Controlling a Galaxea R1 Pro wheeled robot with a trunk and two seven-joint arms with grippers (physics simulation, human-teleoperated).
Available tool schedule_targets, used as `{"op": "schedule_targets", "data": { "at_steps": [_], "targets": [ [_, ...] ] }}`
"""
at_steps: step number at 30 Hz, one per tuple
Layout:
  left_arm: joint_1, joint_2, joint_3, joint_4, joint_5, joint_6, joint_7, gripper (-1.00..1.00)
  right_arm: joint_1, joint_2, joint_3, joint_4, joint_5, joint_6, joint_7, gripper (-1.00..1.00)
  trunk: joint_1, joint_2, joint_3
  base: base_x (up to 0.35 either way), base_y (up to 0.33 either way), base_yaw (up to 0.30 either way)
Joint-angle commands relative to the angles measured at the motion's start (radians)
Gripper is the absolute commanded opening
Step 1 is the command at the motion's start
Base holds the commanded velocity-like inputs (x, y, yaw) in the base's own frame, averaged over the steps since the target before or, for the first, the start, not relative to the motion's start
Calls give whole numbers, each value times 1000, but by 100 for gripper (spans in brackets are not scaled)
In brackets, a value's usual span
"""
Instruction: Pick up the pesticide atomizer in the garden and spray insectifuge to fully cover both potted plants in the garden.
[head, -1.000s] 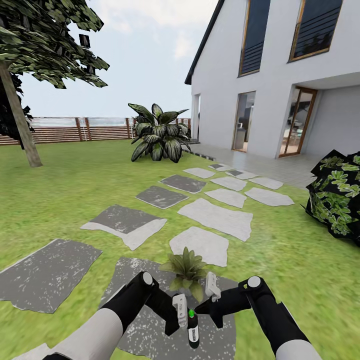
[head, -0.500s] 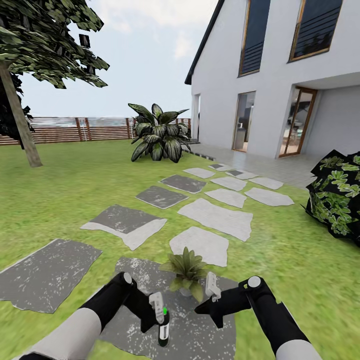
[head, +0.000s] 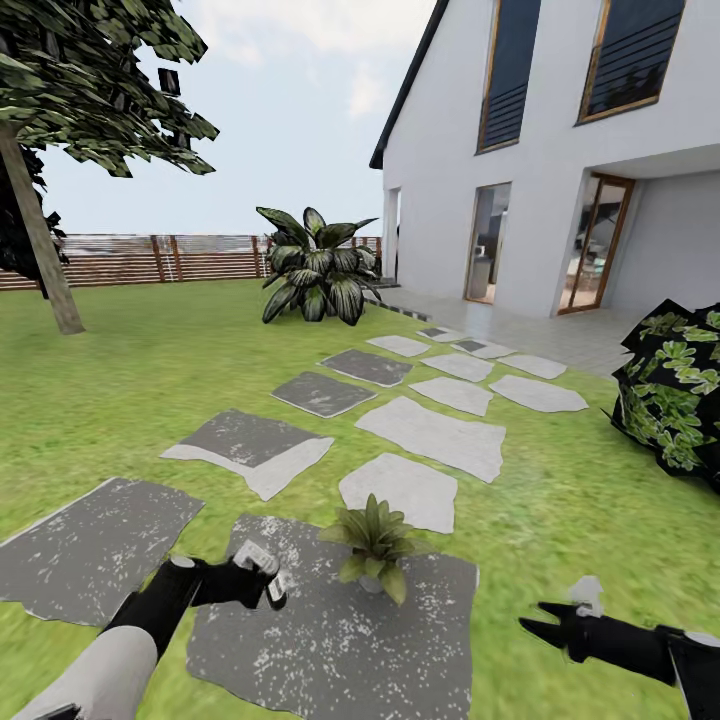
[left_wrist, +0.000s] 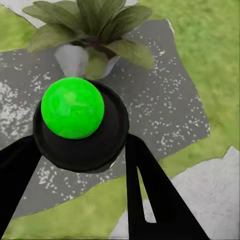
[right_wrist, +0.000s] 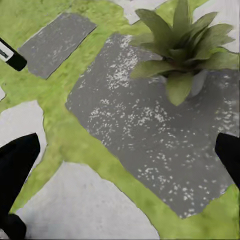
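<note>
The pesticide atomizer (left_wrist: 77, 125) sits clamped between the left gripper's (head: 262, 578) fingers (left_wrist: 150, 200), its green-capped end facing the wrist camera. Just ahead of that gripper, a potted plant (head: 375, 545) stands on a grey speckled slab (head: 330, 650) in the lawn (head: 130, 390). The right gripper (head: 560, 625) hangs well apart on the far side, jaws spread with nothing between them.
</note>
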Motion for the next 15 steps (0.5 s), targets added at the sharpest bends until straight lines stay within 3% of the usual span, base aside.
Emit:
{"op": "schedule_targets", "data": {
  "at_steps": [1, 3, 5, 8, 9, 12, 15],
  "targets": [
    [-1, -1, 26, 25, 0, 20, 28, -100, -2, -2, -67, 5, 6, 9, -2, 100, 0, -1, -1, 0, 0, 0],
    [-1, -15, 57, 78, 1, 83, 130, -100, -2, -5, -199, 13, 6, -4, -112, 100, 0, -1, -1, 0, 0, 0],
    [-1, -28, 64, 92, 1, 144, 185, -100, -2, 1, -241, 14, 6, -36, -230, 100, 0, -1, -1, 0, 0, 0],
    [-1, -41, 67, 99, 0, 284, 214, -100, -2, 4, -263, 16, 6, -65, -380, 100, 0, -1, -1, 0, 0, 0],
    [-1, -52, 66, 101, -1, 358, 217, -100, -2, 5, -267, 18, 6, -70, -414, 100, 0, -1, -1, 0, 0, 0],
    [-1, -78, 63, 103, -4, 464, 220, -100, -2, 6, -270, 31, 6, -74, -442, 100, 0, -1, -1, 0, 0, 0],
    [-1, -85, 64, 104, -6, 493, 221, -100, -2, 6, -271, 38, 6, -74, -448, 100, 0, -1, -1, 0, 0, 0]
  ]
}}
